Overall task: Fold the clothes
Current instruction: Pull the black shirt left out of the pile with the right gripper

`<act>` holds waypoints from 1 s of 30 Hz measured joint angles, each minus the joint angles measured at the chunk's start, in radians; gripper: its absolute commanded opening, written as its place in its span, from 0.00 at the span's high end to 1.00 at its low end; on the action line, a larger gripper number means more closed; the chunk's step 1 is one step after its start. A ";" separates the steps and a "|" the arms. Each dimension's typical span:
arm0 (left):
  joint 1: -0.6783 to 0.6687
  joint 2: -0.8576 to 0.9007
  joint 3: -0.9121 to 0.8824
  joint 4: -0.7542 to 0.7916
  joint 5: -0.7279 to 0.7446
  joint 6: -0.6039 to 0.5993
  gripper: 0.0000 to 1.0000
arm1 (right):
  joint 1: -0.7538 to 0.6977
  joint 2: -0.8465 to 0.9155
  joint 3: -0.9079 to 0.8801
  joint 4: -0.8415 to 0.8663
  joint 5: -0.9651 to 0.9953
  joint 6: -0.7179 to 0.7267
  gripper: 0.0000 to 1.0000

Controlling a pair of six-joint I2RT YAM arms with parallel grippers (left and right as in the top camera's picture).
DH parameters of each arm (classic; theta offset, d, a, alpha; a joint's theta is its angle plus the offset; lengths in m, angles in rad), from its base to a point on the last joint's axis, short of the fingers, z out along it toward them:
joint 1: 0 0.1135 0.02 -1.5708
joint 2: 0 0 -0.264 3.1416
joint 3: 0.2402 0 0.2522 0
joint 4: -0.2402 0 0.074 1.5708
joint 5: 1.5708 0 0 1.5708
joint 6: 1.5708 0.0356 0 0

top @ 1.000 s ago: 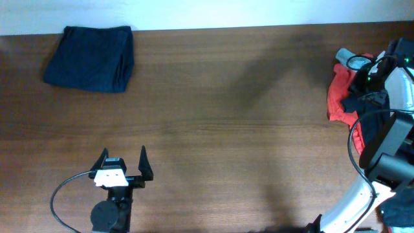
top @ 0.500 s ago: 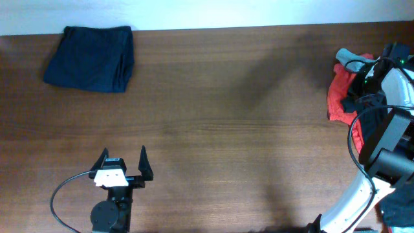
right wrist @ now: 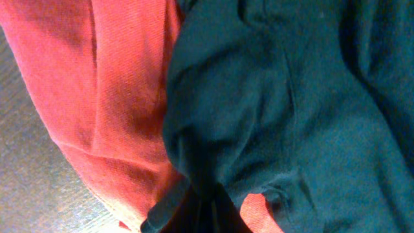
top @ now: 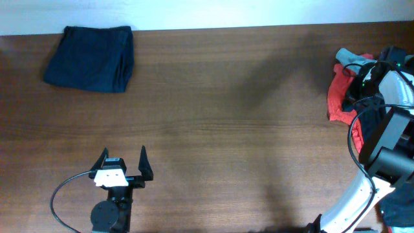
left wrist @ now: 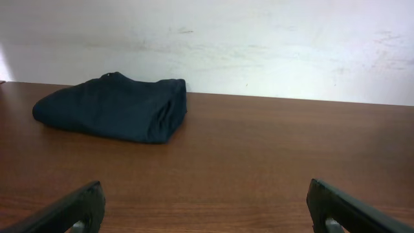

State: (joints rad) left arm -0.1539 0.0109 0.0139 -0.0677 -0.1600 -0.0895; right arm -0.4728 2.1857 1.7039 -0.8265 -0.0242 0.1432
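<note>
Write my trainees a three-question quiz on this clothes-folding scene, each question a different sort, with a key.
1. True or false: the folded navy garment lies near the far left corner of the table.
2. The left gripper is: A open, holding nothing; B shut on cloth; C out of view.
3. Which does the right gripper pinch, the red garment or the dark garment beside it?
Key: 1 true; 2 A; 3 the dark garment.

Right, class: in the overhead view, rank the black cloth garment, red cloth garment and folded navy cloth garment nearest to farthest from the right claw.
1. black cloth garment: pinched in the right claw, far right.
2. red cloth garment: beside it, right side.
3. folded navy cloth garment: far-left back corner.
</note>
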 measured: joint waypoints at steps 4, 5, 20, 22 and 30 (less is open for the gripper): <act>0.000 0.000 0.000 0.000 0.000 0.000 0.01 | 0.000 0.000 0.011 -0.020 -0.034 0.013 0.96; 0.000 0.000 0.000 0.000 0.000 0.000 0.01 | 0.000 0.000 0.020 -0.029 -0.042 0.014 0.96; 0.000 0.000 0.000 0.000 0.000 0.000 0.00 | 0.068 -0.266 0.309 -0.320 -0.064 0.014 0.96; 0.000 0.000 0.000 0.000 0.000 0.000 0.01 | 0.163 -0.291 0.309 -0.342 -0.065 0.015 0.96; 0.000 0.000 0.000 0.000 0.000 0.000 0.01 | 0.600 -0.276 0.309 -0.269 -0.143 0.044 0.96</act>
State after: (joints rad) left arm -0.1539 0.0109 0.0139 -0.0677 -0.1600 -0.0895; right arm 0.1276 1.9095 2.0125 -1.0958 -0.1677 0.1871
